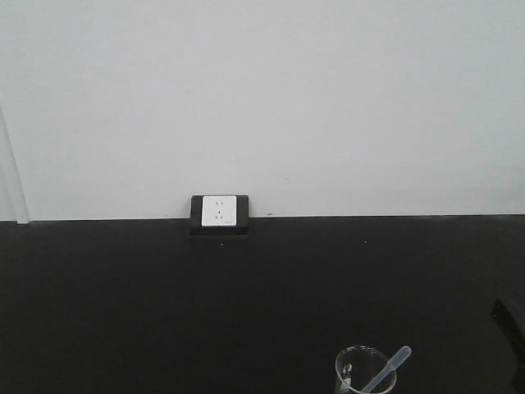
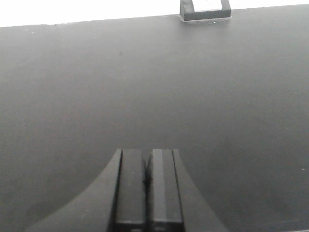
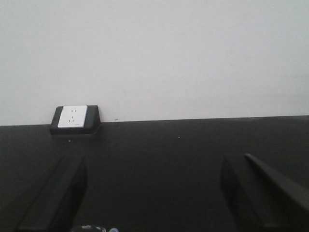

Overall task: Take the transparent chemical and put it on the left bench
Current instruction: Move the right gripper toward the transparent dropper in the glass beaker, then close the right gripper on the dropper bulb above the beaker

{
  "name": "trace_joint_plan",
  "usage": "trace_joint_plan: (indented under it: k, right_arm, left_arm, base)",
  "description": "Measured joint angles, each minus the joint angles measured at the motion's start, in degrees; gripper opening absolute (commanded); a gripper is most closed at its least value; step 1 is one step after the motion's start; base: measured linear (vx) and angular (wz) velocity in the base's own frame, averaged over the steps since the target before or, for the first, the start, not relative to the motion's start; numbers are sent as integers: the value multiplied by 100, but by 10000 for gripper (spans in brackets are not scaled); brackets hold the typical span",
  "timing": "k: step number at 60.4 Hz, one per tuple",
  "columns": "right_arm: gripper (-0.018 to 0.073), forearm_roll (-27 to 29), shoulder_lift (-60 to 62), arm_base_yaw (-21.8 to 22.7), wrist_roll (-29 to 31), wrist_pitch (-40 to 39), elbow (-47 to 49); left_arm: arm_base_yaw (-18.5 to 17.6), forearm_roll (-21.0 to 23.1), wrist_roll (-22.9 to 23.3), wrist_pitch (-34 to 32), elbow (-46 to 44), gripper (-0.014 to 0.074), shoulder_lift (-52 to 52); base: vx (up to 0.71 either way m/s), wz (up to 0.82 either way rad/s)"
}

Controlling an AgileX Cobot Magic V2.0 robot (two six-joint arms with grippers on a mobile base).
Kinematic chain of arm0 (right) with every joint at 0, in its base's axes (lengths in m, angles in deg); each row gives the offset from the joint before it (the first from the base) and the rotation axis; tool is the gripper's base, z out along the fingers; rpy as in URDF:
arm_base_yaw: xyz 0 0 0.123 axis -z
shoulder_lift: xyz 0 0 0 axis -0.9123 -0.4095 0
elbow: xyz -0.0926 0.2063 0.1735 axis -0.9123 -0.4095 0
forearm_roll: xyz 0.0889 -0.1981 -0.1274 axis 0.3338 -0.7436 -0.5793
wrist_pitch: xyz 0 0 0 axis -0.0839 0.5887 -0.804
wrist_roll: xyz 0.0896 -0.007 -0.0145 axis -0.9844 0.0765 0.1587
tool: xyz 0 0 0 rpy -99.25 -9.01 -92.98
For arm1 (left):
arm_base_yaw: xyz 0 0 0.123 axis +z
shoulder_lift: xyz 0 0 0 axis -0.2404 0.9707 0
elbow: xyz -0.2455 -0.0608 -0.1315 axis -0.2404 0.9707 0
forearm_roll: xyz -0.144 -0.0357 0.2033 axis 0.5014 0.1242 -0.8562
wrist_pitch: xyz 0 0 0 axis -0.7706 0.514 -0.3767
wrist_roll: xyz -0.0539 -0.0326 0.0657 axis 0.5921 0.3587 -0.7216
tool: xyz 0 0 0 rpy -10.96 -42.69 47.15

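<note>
Nearest to me, at the bottom lip of the front view around 5 o'clock, stands a glass beaker (image 1: 354, 369). The clear pipette (image 1: 392, 365) leans in it, bulb up and tipped toward 2 o'clock. The right gripper (image 3: 154, 193) has its fingers spread wide with nothing between them. What looks like the beaker's rim just peeks in at 7 o'clock of its wrist view. The left gripper (image 2: 147, 162) is clenched on nothing, fingers pressed together over bare bench (image 2: 154, 96).

The risk I see is the beaker. It looks light, and a finger catching its rim on the way down could tip or shove it and spill the pipette. The slim stem might also slip through a loose pinch, and squeezing the bulb could push out whatever is inside.

Room looks generous. The black top lies open toward 9 and 12 o'clock, right up to the socket (image 1: 219, 212) at the wall (image 1: 262, 98). A dark shape (image 1: 510, 322) sits at the 3 o'clock edge, and it is my own right gripper.
</note>
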Motion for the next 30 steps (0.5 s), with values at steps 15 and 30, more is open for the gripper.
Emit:
trace_joint_plan:
  k: [15, 30]
  right_arm:
    - [654, 25, -692, 0, -1514, -536, 11]
    - [592, -1124, -2529, 0, -3156, -2285, 19]
  left_arm:
    - [0, 0, 0, 0, 0, -3, 0]
    - [0, 0, 0, 0, 0, -3, 0]
  base:
    - [0, 0]
    - [0, 0]
